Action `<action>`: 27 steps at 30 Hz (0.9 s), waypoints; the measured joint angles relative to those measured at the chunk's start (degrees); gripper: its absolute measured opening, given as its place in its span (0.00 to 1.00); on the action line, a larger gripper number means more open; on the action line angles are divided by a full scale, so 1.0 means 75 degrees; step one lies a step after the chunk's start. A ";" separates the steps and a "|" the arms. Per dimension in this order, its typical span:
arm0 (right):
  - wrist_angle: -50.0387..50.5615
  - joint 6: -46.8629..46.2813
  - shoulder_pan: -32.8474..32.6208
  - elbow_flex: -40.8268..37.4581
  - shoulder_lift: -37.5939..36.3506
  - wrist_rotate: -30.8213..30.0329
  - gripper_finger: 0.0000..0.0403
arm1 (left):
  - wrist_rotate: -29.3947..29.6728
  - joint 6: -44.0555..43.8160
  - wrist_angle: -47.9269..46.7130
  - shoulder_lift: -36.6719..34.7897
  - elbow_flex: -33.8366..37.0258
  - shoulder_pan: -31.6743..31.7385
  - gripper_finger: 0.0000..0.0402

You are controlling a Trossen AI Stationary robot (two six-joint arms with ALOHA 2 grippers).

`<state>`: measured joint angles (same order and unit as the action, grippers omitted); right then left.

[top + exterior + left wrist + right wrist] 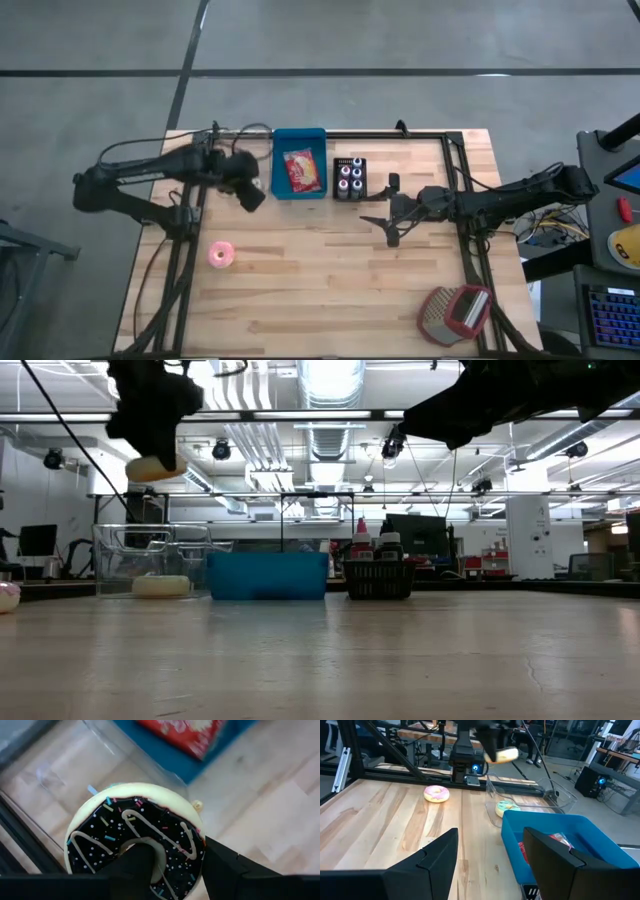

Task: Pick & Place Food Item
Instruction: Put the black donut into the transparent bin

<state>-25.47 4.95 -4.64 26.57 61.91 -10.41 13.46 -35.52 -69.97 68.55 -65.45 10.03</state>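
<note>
Wooden table (pixel 330 270), pink donut (pixel 220 254), blue bin (pixel 300 192), bottle basket (pixel 350 180)

Robotics lab / industrial test hall. Evidence: exposed ceiling w/ round silver ventilation ducts (pixel 331 400), strip lights and cable runs overhead; polished grey concrete floor (pixel 90 40) w/ dark seam lines. Workbench = butcher-block wooden table (pixel 330 280) ringed by a black metal frame (pixel 462 200), w/ two dark robot arms mounted at its sides. Loose cables (pixel 545 230) trail off the right edge, next to a keyboard w/ lit keys (pixel 610 310). Background, beyond the table: computer monitors (pixel 38 540), more desks and equipment racks; a blue indicator light glows on the far arm's base (pixel 475 768). No domestic furnishings visible.
</note>
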 joint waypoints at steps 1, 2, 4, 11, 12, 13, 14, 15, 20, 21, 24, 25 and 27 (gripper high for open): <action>0.0000 0.0000 -0.0001 0.0000 0.0000 0.0000 0.55 | -0.0031 0.0325 0.0101 0.0029 0.0000 0.0264 0.37; 0.0000 0.0000 0.0000 0.0000 0.0000 0.0003 0.55 | -0.0051 0.0569 0.0205 0.0047 0.0000 0.0530 0.37; 0.0000 0.0000 0.0002 0.0000 0.0000 0.0003 0.55 | -0.0084 0.0856 0.0419 0.0096 0.0000 0.0941 0.37; 0.0000 0.0000 0.0002 0.0000 0.0000 0.0002 0.55 | -0.0287 0.1403 0.0527 0.0478 0.0000 0.1701 0.37; 0.0000 0.0000 0.0002 0.0000 0.0000 0.0000 0.55 | -0.0286 0.1489 0.0527 0.0572 0.0000 0.1768 0.37; 0.0000 0.0000 0.0000 0.0000 0.0000 0.0001 0.55 | -0.0286 0.1590 0.0527 0.0672 0.0001 0.1826 0.37; 0.0000 0.0000 0.0001 0.0000 0.0000 0.0002 0.55 | -0.0288 0.1706 0.0530 0.0785 0.0006 0.1876 0.37; 0.0000 0.0000 0.0002 0.0000 0.0000 0.0000 0.55 | -0.0292 0.1822 0.0525 0.0913 0.0009 0.1916 0.37; 0.0000 0.0000 -0.0001 0.0000 0.0000 0.0000 0.55 | -0.0305 0.2082 0.0527 0.1564 0.0015 0.2048 0.37; 0.0000 0.0000 -0.0001 0.0000 0.0000 0.0003 0.55 | -0.0292 0.2083 0.0527 0.1682 0.0015 0.2057 0.37; 0.0000 0.0000 0.0002 0.0000 0.0000 0.0000 0.55 | -0.0283 0.2109 0.0534 0.1936 0.0015 0.2054 0.37; 0.0000 0.0000 0.0000 0.0000 0.0000 0.0001 0.55 | -0.0286 0.2109 0.0550 0.1987 0.0015 0.2054 0.37; -0.0002 0.0000 -0.0001 0.0000 0.0000 0.0001 0.55 | -0.0286 0.2109 0.0606 0.2047 0.0015 0.2057 0.37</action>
<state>-25.49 4.95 -4.64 26.57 61.91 -10.41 11.31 -19.70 -65.43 83.90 -65.34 25.45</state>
